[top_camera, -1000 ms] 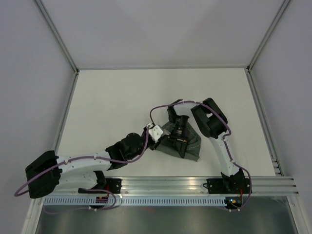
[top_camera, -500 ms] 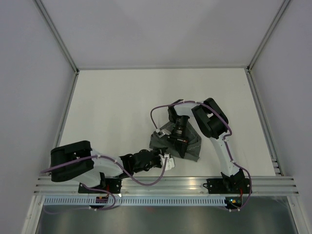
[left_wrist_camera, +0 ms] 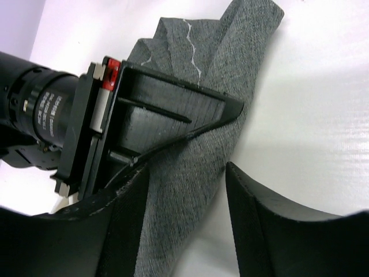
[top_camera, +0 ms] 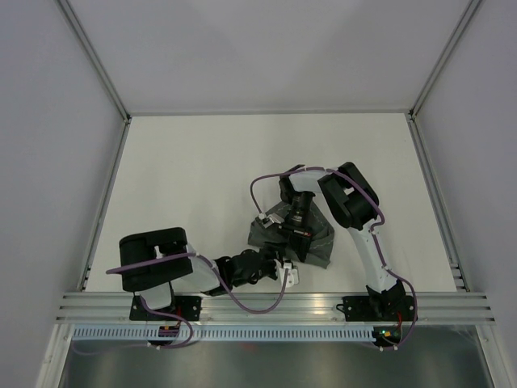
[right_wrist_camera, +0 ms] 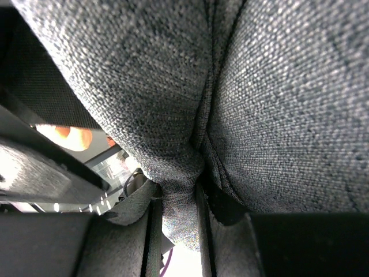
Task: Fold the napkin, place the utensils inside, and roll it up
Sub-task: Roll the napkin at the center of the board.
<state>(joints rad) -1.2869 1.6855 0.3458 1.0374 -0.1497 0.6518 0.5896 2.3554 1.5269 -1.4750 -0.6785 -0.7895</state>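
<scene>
The dark grey napkin (top_camera: pixel 320 242) lies bunched on the white table, right of centre near the front. My right gripper (top_camera: pixel 301 249) points down into it. In the right wrist view the napkin (right_wrist_camera: pixel 288 86) fills the frame, and a gathered fold is pinched in the right gripper (right_wrist_camera: pixel 176 210), which is shut on it. My left gripper (top_camera: pixel 288 275) sits at the napkin's near edge. In the left wrist view a strip of napkin (left_wrist_camera: pixel 225 52) runs between the left gripper's (left_wrist_camera: pixel 185 173) open jaws. It lies against the left finger, with a gap to the right one. The utensils are hidden.
The right gripper's black body (left_wrist_camera: pixel 144 124) sits close in front of the left fingers. An aluminium rail (top_camera: pixel 275 305) runs along the near edge, just on the near side of the left wrist. White walls and frame posts (top_camera: pixel 105 81) enclose the table. A purple cable (top_camera: pixel 258 187) loops beside the right wrist.
My left arm has folded in and swung its gripper from the napkin's left side round to its near edge. Its jaws have widened. The right arm has held still on the napkin.
</scene>
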